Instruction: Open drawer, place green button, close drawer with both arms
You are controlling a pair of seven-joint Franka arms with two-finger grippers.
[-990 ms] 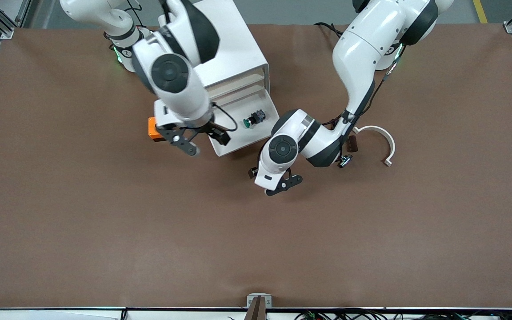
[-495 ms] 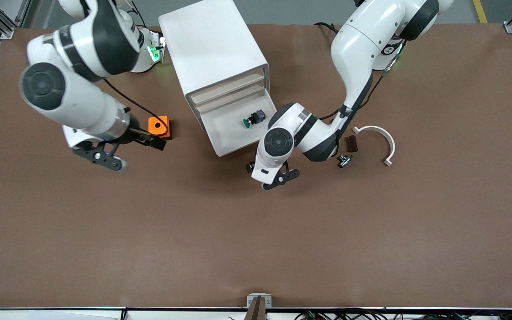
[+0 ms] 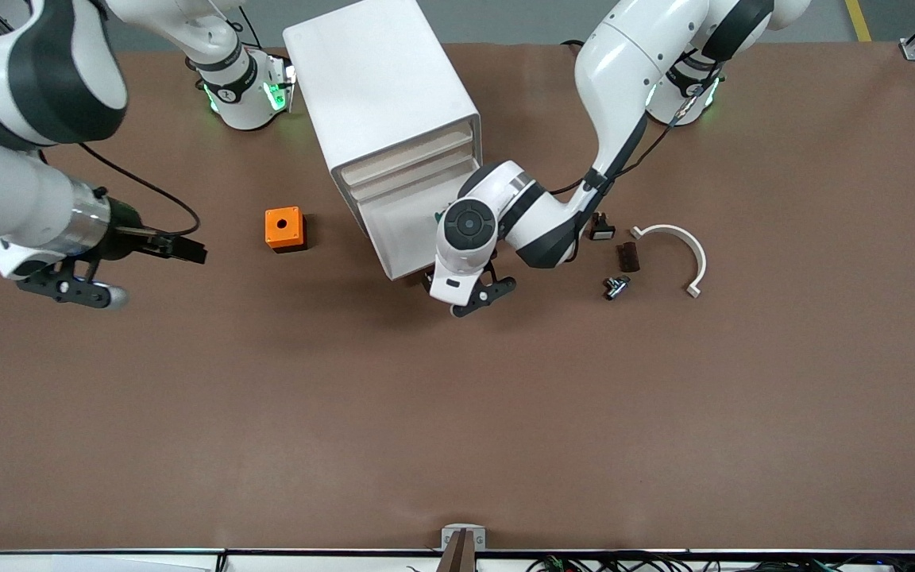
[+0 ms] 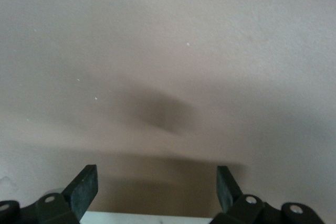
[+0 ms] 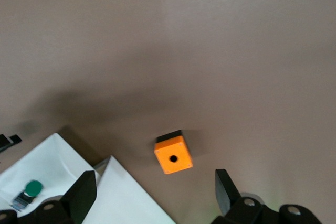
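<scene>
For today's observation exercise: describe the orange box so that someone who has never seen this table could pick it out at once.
Find the tall white drawer cabinet near the robots' bases. On the brown table beside it, toward the right arm's end, the orange box stands alone. It is the only orange thing here, a small cube with a round hole in its top face.

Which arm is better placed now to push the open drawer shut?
Left. The left gripper is open just in front of the drawer; the right gripper, also open, is away near the right arm's table end.
</scene>
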